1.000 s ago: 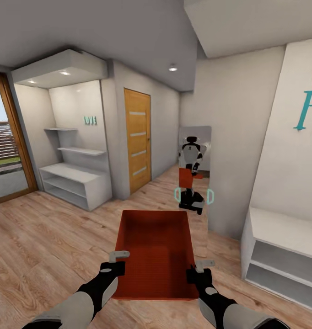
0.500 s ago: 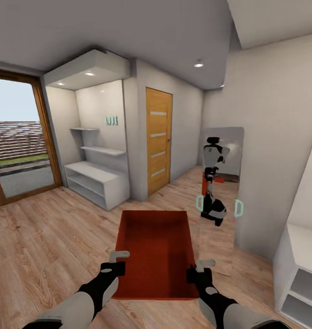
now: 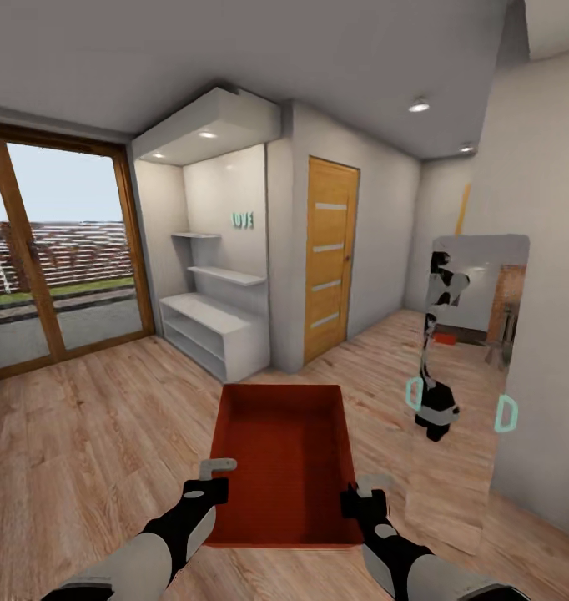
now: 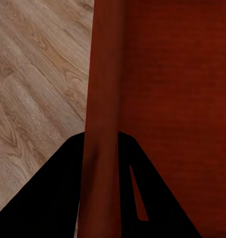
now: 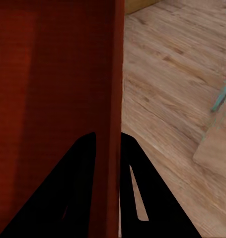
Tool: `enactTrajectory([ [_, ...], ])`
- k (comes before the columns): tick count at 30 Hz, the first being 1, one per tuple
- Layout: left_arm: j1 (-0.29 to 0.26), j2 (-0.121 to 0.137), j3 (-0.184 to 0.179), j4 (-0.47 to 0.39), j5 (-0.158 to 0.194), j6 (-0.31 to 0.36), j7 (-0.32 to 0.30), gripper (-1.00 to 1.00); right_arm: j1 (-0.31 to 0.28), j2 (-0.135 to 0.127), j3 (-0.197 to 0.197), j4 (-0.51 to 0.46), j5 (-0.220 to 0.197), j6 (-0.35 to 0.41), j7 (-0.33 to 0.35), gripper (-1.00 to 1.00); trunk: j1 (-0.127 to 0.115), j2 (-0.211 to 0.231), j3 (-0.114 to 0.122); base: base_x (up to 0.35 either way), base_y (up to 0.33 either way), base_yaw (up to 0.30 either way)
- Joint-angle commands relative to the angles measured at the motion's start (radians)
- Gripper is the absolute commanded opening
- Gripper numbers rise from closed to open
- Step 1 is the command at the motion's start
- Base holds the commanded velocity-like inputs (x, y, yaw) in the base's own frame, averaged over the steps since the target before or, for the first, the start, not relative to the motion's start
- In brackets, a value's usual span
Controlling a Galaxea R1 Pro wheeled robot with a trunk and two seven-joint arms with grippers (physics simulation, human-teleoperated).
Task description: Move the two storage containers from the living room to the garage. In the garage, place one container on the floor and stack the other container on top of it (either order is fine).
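Note:
One orange-red storage container (image 3: 283,455) hangs in front of me over the light wood plank floor, held level between both arms. My left gripper (image 3: 211,477) is shut on its left wall (image 4: 102,119), and my right gripper (image 3: 364,492) is shut on its right wall (image 5: 109,99). In both wrist views a thin red wall runs between two dark fingers. The bin is empty inside. The garage is out of view.
A wooden slatted door (image 3: 329,255) stands ahead. White shelving (image 3: 214,321) fills an alcove to its left, beside a large glass patio door (image 3: 59,259). A floor mirror (image 3: 460,367) leaning on the right wall reflects the robot. Open plank floor (image 3: 93,434) lies ahead and left.
The whole view has swung leftward: the patio door has come further into view, and the mirror and right wall have slid toward the right edge. The container stays gripped the same way.

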Motion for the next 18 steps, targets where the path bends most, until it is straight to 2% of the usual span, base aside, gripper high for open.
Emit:
enactTrajectory([
  [1, -0.001, 0.008, 0.038, 0.002, -0.005, 0.004, 0.016, -1.0, -0.001, 0.0, 0.008, -0.002, -0.007, -0.012, -0.004, -1.0, 0.001, -0.001, -0.002, 0.322, 0.0, 0.285],
  [6, -0.001, 0.008, 0.038, 0.002, -0.005, 0.004, 0.016, -1.0, 0.0, -0.001, 0.008, -0.002, -0.007, -0.012, -0.003, -1.0, 0.001, -0.001, -0.002, 0.322, 0.0, 0.151],
  [18, -0.001, 0.008, 0.038, 0.002, -0.005, 0.004, 0.016, -1.0, -0.001, -0.001, 0.008, -0.002, -0.007, -0.011, -0.002, -1.0, 0.001, -0.001, -0.002, 0.322, 0.0, 0.009],
])
